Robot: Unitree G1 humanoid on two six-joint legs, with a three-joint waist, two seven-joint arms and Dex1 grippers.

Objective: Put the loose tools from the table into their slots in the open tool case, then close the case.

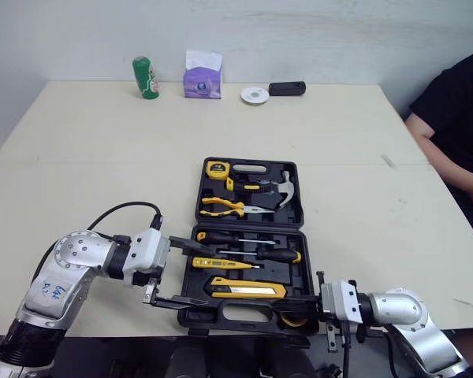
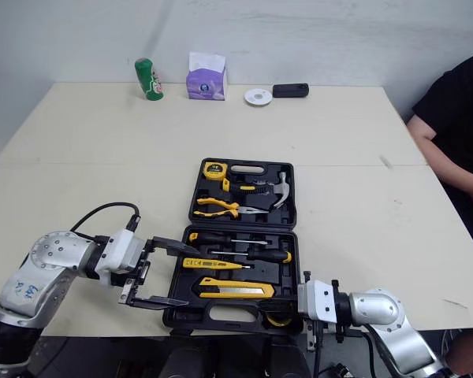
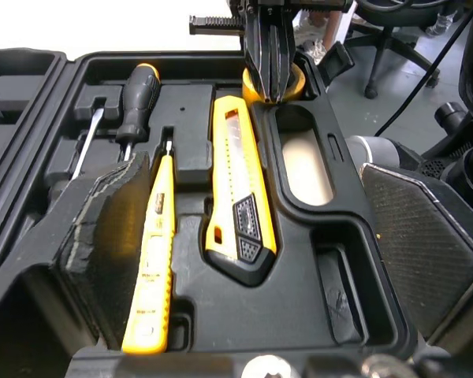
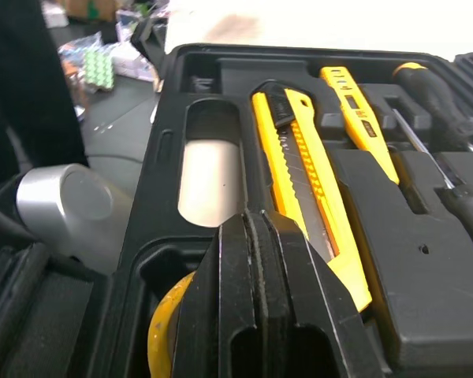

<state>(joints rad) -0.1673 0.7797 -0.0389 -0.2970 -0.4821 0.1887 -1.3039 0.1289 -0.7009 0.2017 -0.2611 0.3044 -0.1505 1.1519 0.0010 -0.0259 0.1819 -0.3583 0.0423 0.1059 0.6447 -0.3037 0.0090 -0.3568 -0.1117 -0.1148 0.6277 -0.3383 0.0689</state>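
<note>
Gaping by case (image 1: pixel 309 252), L hand (image 1: pixel 209 276) (person (image 1: pixel 457 126) rt)

The table (image 1: pixel 102 157) bears the open tool case (image 1: pixel 306 272), can (image 1: pixel 146 78), tissues (image 1: pixel 202 76), tape (image 1: pixel 255 95).

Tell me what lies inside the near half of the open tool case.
Two screwdrivers, a yellow tester pen and a yellow utility knife. A yellow roll is mostly covered by the right gripper's fingers.

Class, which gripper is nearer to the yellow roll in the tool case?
Right. The right gripper, shut, is over the yellow roll in the near right corner of the tool case; the left gripper, open, is at its left edge.
</note>
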